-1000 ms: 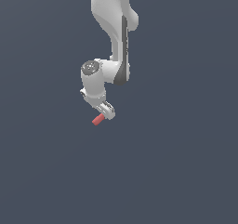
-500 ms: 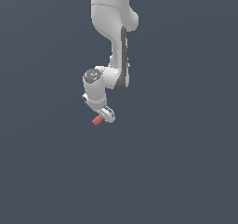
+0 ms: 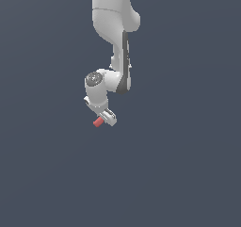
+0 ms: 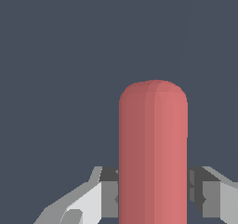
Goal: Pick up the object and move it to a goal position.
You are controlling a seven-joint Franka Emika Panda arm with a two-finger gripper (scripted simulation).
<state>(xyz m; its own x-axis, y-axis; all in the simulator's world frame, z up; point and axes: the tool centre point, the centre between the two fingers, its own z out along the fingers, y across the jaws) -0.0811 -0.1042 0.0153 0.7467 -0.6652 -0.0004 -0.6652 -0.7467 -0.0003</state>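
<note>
The object is a small red cylinder point(image 3: 98, 122). It sticks out toward the exterior view's left from my white gripper point(image 3: 106, 118), which is shut on it. The arm hangs down from the top of the exterior view with the gripper at its lower end, above the plain dark grey ground. In the wrist view the red cylinder point(image 4: 153, 153) fills the middle, rounded end away from the camera, with one grey finger point(image 4: 109, 193) pressed on each side of it. No goal marker shows in either view.
Plain dark grey ground point(image 3: 188, 174) lies all around the arm. The white arm links point(image 3: 115, 28) reach down from the top edge of the exterior view.
The arm has shifted slightly, its wrist sinking a little in the exterior view, with the red cylinder barely moved. The gripper stays shut on it.
</note>
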